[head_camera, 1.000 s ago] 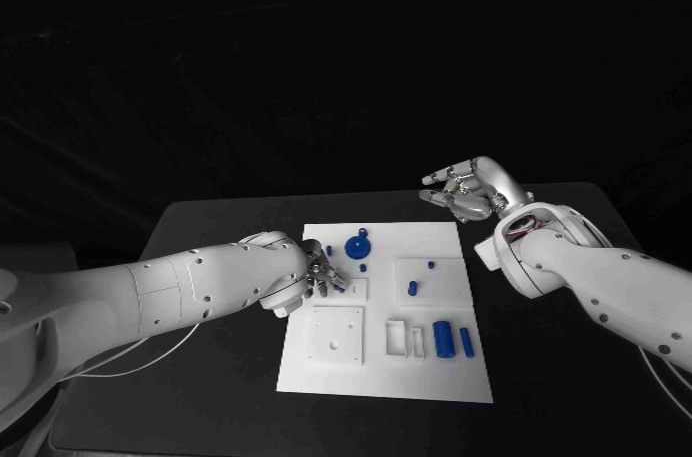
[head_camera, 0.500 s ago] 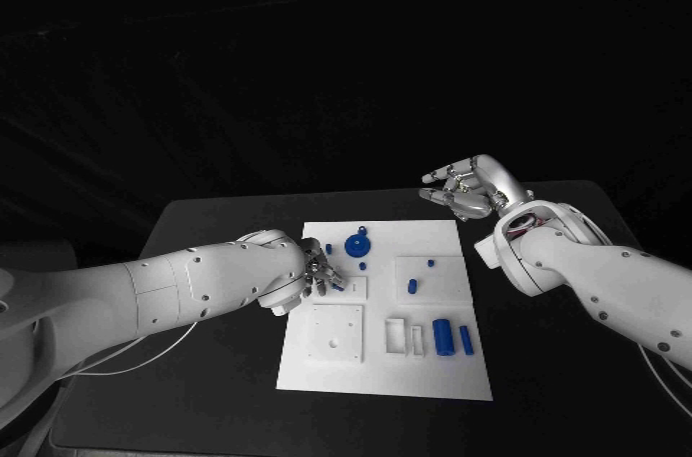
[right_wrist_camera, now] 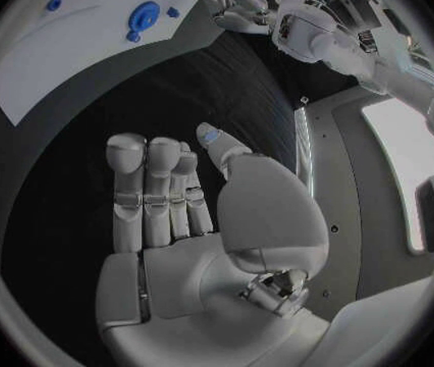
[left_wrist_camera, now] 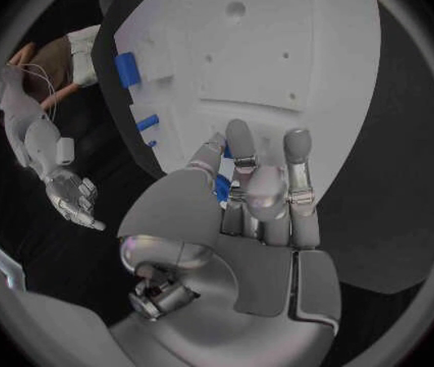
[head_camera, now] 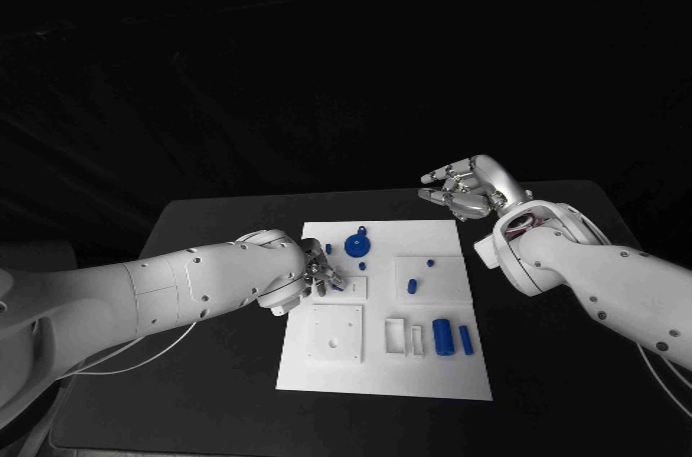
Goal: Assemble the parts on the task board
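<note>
The white task board [head_camera: 378,372] lies mid-table. On it are a round blue disc part [head_camera: 358,245], small blue pieces [head_camera: 414,286] and two blue cylinders [head_camera: 453,338] near the front. My left hand [head_camera: 320,274] rests over the board's left side. In the left wrist view its thumb and fingers [left_wrist_camera: 245,179] pinch a small blue part [left_wrist_camera: 221,189] just above the board [left_wrist_camera: 278,49]. My right hand [head_camera: 464,189] is raised off the board's far right corner, fingers apart, holding nothing; its palm [right_wrist_camera: 176,212] is bare.
The black table [head_camera: 216,227] extends around the board on all sides. A square recessed block [head_camera: 338,334] and narrow white slots [head_camera: 404,337] sit on the board's near half. The disc part [right_wrist_camera: 143,14] and my left hand [right_wrist_camera: 232,4] appear in the right wrist view.
My left hand's fingers have stayed still over the board. The right hand stays raised in the same place.
</note>
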Robot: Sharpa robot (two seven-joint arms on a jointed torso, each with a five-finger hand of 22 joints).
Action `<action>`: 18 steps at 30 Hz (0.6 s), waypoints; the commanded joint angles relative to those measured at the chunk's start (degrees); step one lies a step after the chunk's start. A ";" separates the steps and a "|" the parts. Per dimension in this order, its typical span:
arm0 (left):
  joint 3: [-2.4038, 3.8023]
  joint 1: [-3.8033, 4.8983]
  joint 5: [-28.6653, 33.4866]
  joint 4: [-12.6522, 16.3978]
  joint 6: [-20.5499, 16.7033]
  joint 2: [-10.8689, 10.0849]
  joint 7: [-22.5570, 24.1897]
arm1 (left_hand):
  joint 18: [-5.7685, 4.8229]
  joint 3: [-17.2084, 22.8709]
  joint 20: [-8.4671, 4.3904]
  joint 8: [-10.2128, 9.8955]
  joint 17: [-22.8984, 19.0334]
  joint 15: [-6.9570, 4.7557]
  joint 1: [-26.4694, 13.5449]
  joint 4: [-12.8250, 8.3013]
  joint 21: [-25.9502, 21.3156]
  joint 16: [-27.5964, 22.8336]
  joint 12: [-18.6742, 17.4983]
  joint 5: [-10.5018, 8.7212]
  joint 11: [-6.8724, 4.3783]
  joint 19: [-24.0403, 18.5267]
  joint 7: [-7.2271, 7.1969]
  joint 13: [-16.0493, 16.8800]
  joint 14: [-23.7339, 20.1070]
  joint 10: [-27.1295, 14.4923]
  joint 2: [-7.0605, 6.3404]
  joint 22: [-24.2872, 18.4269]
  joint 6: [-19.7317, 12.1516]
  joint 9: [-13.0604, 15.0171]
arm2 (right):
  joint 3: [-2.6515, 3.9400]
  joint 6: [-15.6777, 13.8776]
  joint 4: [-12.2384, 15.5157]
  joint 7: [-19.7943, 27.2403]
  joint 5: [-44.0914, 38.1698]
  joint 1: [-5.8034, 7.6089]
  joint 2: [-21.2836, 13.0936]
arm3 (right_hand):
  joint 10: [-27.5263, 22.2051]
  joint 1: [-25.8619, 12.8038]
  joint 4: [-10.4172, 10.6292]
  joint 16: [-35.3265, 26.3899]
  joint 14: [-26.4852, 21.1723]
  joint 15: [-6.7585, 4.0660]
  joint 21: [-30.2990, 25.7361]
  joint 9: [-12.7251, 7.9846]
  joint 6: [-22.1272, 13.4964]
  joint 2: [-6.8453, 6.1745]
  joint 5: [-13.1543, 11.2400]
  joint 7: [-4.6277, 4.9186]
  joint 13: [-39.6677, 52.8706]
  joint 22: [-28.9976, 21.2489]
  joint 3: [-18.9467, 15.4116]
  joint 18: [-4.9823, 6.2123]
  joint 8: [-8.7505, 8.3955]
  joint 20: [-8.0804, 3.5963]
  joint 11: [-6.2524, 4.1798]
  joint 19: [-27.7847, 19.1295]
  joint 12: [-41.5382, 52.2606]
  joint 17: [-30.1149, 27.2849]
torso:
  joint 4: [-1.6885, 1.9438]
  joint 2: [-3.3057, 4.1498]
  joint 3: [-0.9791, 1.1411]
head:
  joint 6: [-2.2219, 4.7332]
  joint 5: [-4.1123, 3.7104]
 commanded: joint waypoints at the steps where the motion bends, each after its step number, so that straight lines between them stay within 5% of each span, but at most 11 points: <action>1: -0.23 -0.42 -0.57 0.18 2.09 0.17 -0.31 | 0.11 -0.34 0.04 0.22 -0.14 -0.04 0.23 0.16 -0.90 0.32 0.11 -0.35 -0.27 0.67 -5.07 -0.09 0.15 2.88 0.71 0.94 10.43 36.79 | 0.03 0.80 0.02 0.37 0.02 -0.04 0.10 | -0.49 -0.46 -0.05 0.25 -0.46 -0.05 -0.31 -0.08 -0.15 0.07 0.22 0.01 -0.05 4.53 -0.38 1.01 0.19 -0.01 0.00 0.22 0.23 -0.08 | -0.02 0.01 -0.01 | 0.08 -0.02; 18: -0.23 -0.43 -0.81 0.16 2.80 0.23 -0.02 | -0.13 -1.24 -0.01 0.21 -0.11 0.00 -1.31 2.47 -3.21 0.51 0.27 0.60 -0.18 1.48 -5.16 -0.08 0.15 2.88 0.21 3.46 11.12 35.47 | 0.03 0.87 -0.12 0.30 0.03 -0.06 0.24 | -0.55 -0.57 0.08 0.25 -0.47 -0.05 -0.48 -0.07 -0.06 0.09 0.33 -0.02 -0.11 4.50 -0.52 1.02 0.20 -0.01 -0.01 0.22 0.23 -0.09 | 0.01 0.01 -0.02 | 0.10 -0.06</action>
